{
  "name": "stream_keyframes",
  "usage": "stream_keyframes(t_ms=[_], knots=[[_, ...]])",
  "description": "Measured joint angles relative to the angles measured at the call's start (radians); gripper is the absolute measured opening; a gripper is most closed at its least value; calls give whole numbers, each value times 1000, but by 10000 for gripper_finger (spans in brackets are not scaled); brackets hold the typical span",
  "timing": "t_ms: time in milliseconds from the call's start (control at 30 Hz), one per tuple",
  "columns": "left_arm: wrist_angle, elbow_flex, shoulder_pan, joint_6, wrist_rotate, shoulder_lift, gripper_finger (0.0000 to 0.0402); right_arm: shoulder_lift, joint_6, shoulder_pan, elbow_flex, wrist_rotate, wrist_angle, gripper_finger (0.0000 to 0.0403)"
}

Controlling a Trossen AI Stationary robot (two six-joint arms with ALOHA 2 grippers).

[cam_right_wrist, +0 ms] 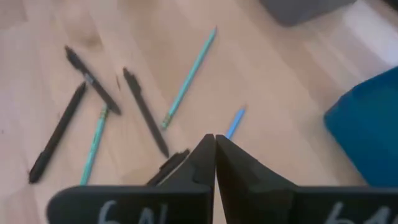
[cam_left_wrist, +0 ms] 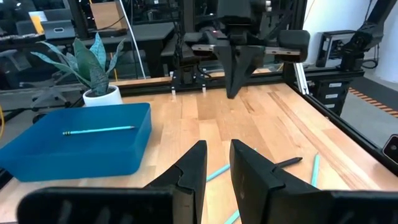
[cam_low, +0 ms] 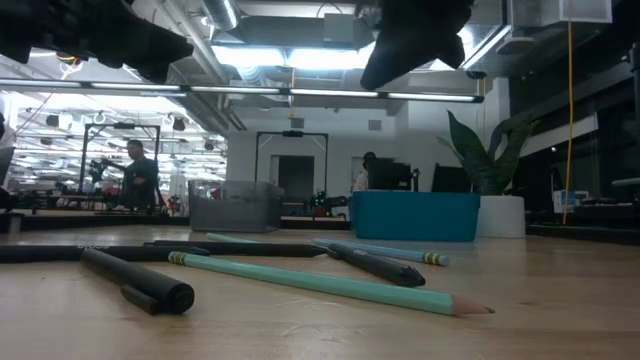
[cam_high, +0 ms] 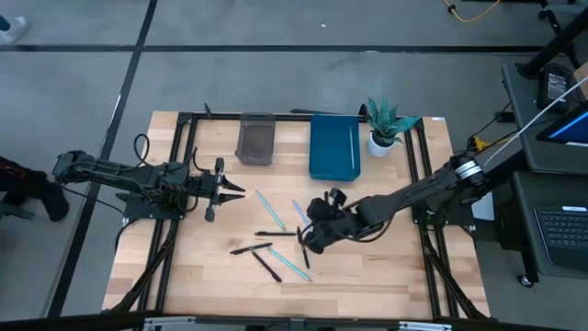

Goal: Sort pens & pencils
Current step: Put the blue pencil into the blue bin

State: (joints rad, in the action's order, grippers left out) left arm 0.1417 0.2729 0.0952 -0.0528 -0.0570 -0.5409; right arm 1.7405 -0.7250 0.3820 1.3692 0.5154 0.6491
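Hovering over scattered pens and pencils point(cam_high: 276, 248), right gripper point(cam_high: 310, 235) closed.

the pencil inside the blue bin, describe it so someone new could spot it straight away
Find the potted plant at the table's far edge; the blue bin sits right beside it. Inside lies one teal pencil, flat on the bin's floor. It is the only stick in a container; every other pen and pencil lies loose on the wooden table.

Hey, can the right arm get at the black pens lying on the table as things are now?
Probably yes. The right gripper hangs just above the scattered black pens and teal pencils, fingers closed and empty, with nothing between it and them. It would need to open first.
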Motion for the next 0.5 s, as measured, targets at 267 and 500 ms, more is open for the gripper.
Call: stream_keyframes(t_ms=[267,500], knots=[[-2,0,46,1,0,-2,64,75,-61,-72,14,-288,28,14],[-1,0,113,18,0,-2,64,121,-52,-124,14,-326,50,14]])
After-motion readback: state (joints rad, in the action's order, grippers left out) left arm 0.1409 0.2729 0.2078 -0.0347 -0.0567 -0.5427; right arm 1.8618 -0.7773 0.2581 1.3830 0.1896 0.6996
